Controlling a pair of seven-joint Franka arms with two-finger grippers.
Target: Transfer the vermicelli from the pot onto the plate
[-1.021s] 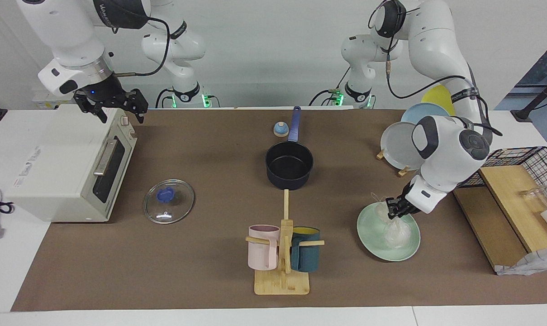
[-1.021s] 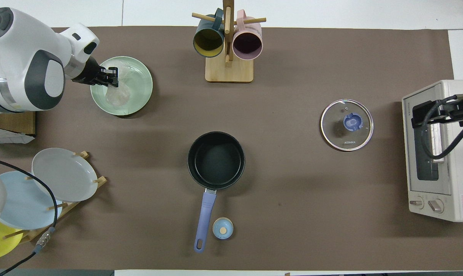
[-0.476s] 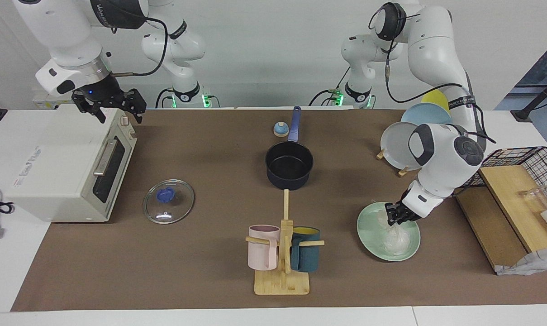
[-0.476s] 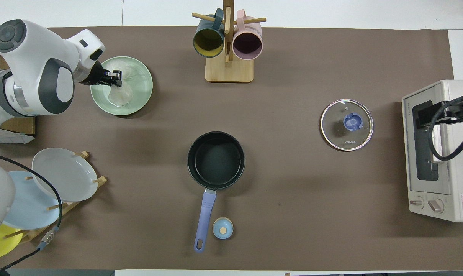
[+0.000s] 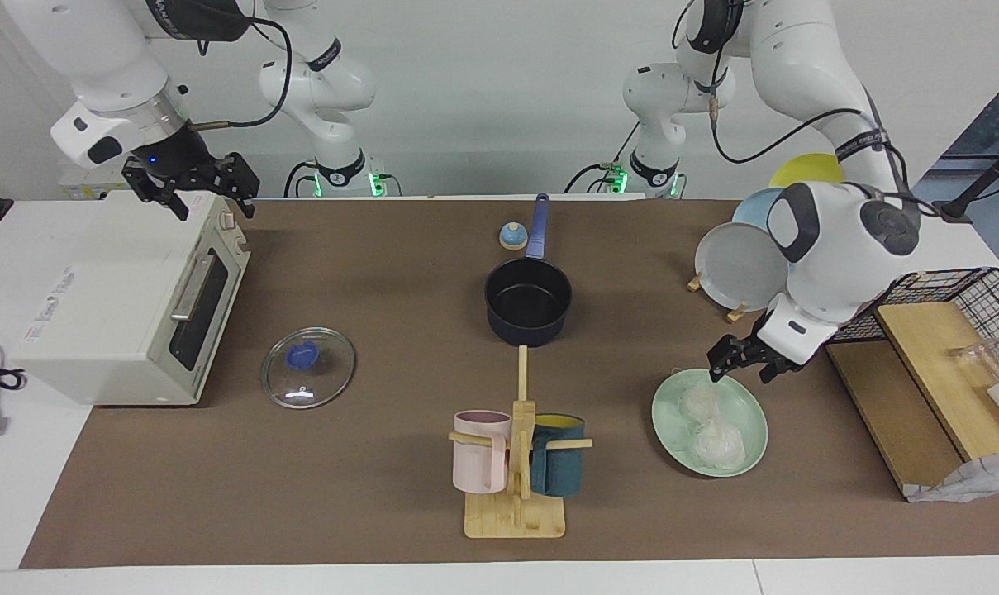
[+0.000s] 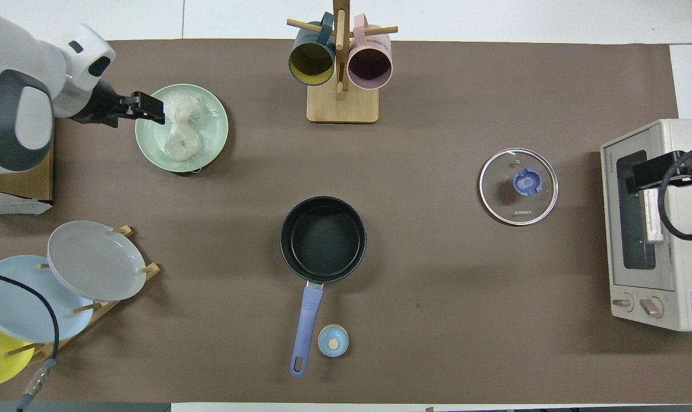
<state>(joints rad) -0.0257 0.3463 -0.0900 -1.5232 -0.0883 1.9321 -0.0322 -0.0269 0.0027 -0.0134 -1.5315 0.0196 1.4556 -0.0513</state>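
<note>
The vermicelli [image 5: 712,427] [image 6: 182,129] lies in two whitish clumps on the mint-green plate [image 5: 667,411] [image 6: 210,140] toward the left arm's end of the table. My left gripper [image 5: 740,373] [image 6: 154,108] hangs open just above the plate's rim, clear of the noodles and holding nothing. In the middle of the table stands the dark navy pot [image 5: 528,302] [image 6: 323,238], its black inside bare and its blue handle pointing toward the robots. My right gripper [image 5: 213,207] waits open above the toaster oven [image 5: 119,306].
A glass lid [image 5: 309,368] [image 6: 518,186] lies beside the oven [image 6: 655,229]. A wooden mug rack [image 5: 516,463] [image 6: 340,68] stands farther out than the pot. A rack of plates [image 5: 734,264] [image 6: 94,260], a small blue timer [image 5: 513,237] and a wire basket [image 5: 962,302] sit around.
My left gripper has opened and let the vermicelli drop onto the plate, then lifted and drawn back toward the plate's rim. The right gripper has drifted slightly upward.
</note>
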